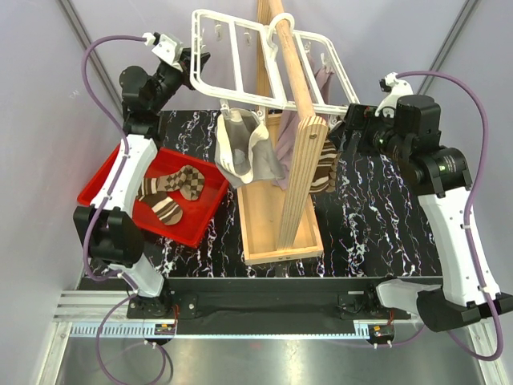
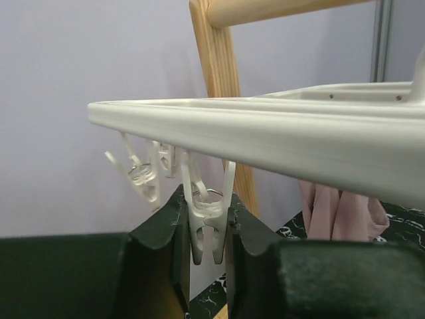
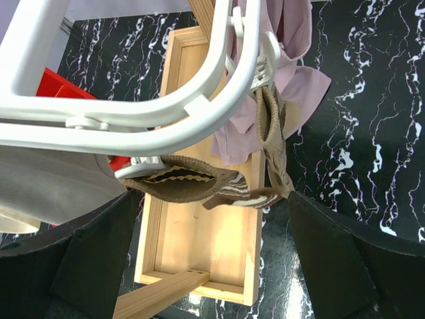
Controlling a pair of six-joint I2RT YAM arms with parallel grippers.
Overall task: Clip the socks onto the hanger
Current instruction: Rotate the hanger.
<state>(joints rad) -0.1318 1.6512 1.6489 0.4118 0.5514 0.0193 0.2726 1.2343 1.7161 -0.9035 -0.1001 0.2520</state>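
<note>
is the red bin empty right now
No, two brown-and-cream patterned socks lie inside the red bin in the top view.

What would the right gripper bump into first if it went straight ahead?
Probably the brown sock hanging from the hanger. It sits straight ahead of the right gripper, between its open jaws. How far off it is, I can't tell.
</note>
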